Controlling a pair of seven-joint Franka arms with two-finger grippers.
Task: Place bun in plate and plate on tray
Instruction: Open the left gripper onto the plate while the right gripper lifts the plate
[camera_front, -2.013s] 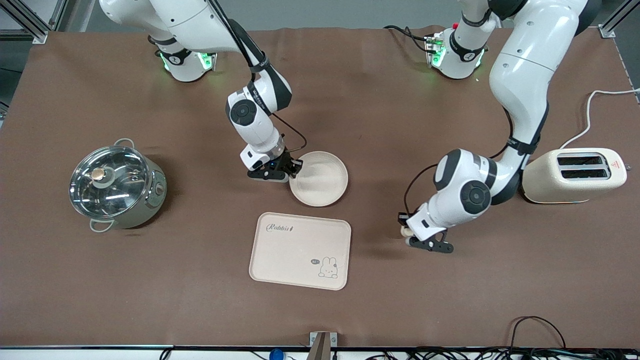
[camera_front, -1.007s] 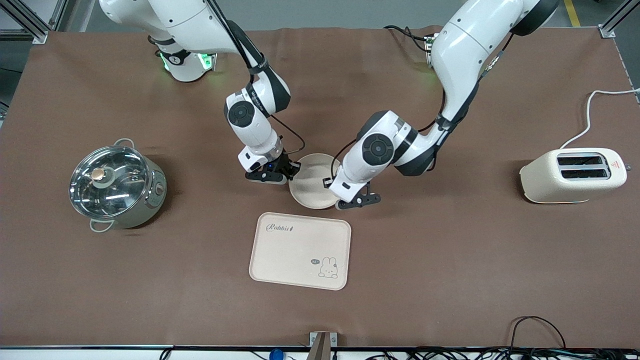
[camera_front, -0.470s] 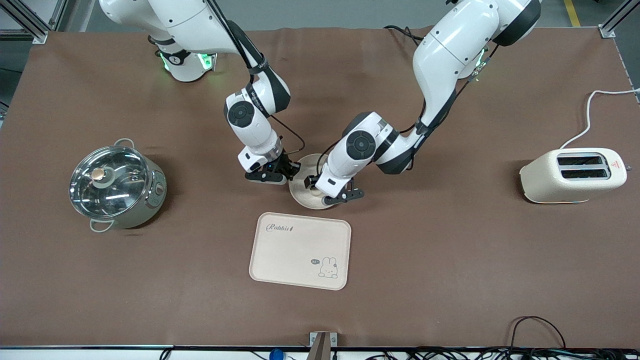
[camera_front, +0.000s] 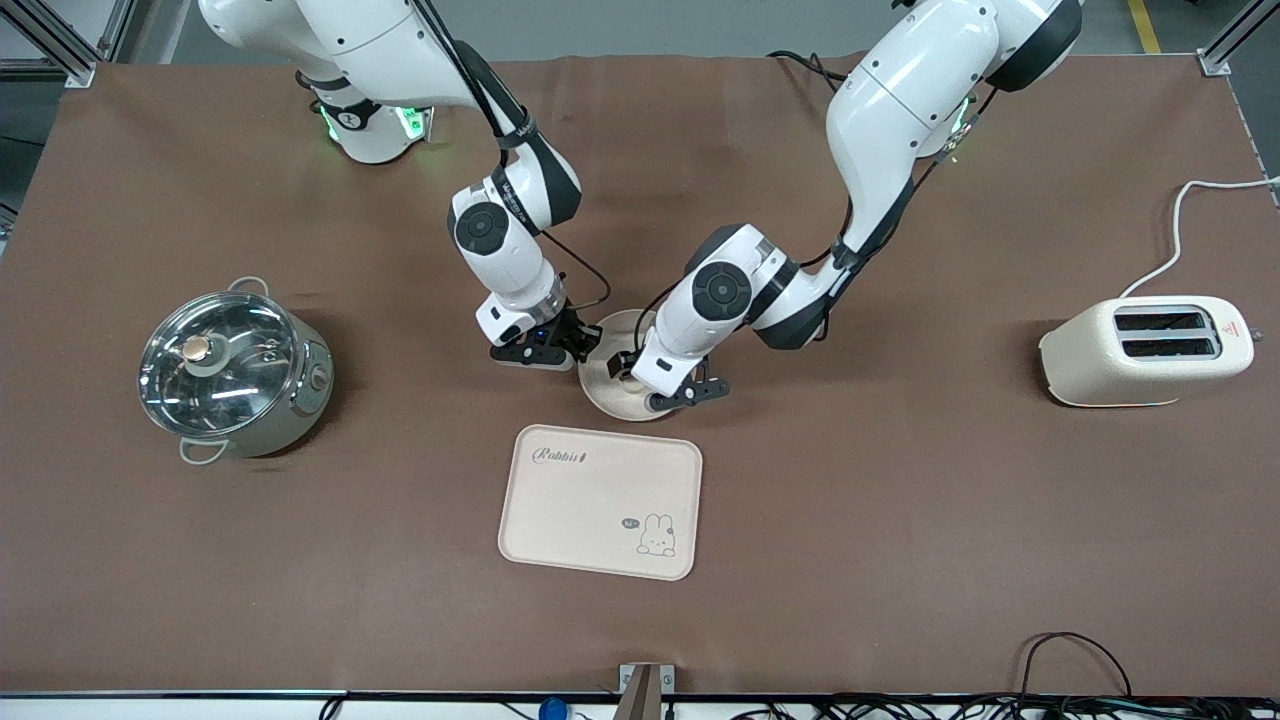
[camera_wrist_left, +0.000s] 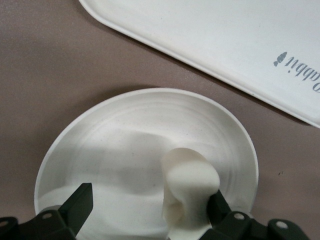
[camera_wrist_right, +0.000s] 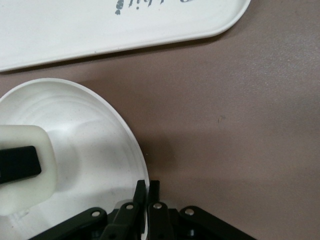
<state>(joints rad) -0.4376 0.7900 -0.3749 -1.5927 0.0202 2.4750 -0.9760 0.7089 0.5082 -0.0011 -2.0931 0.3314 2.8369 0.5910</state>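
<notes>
The round cream plate (camera_front: 603, 393) lies on the brown table, just farther from the front camera than the Rabbit tray (camera_front: 600, 500). My right gripper (camera_front: 585, 343) is shut on the plate's rim (camera_wrist_right: 141, 165) at the side toward the right arm's end. My left gripper (camera_front: 655, 383) hangs low over the plate, jaws open wide. The pale bun (camera_wrist_left: 187, 187) rests in the plate (camera_wrist_left: 125, 130), leaning against one finger (camera_wrist_left: 218, 206); the other finger (camera_wrist_left: 80, 202) stands apart from it. In the right wrist view the bun (camera_wrist_right: 27, 192) shows with a left-gripper finger (camera_wrist_right: 17, 162) across it.
A steel pot with a glass lid (camera_front: 235, 370) stands toward the right arm's end. A cream toaster (camera_front: 1145, 350) with a white cord (camera_front: 1180, 230) stands toward the left arm's end. Cables (camera_front: 1070, 650) run along the table's front edge.
The left arm carried the bun from the toaster end to over the plate, then opened its jaws and let the bun down into it. The right gripper closed on the rim.
</notes>
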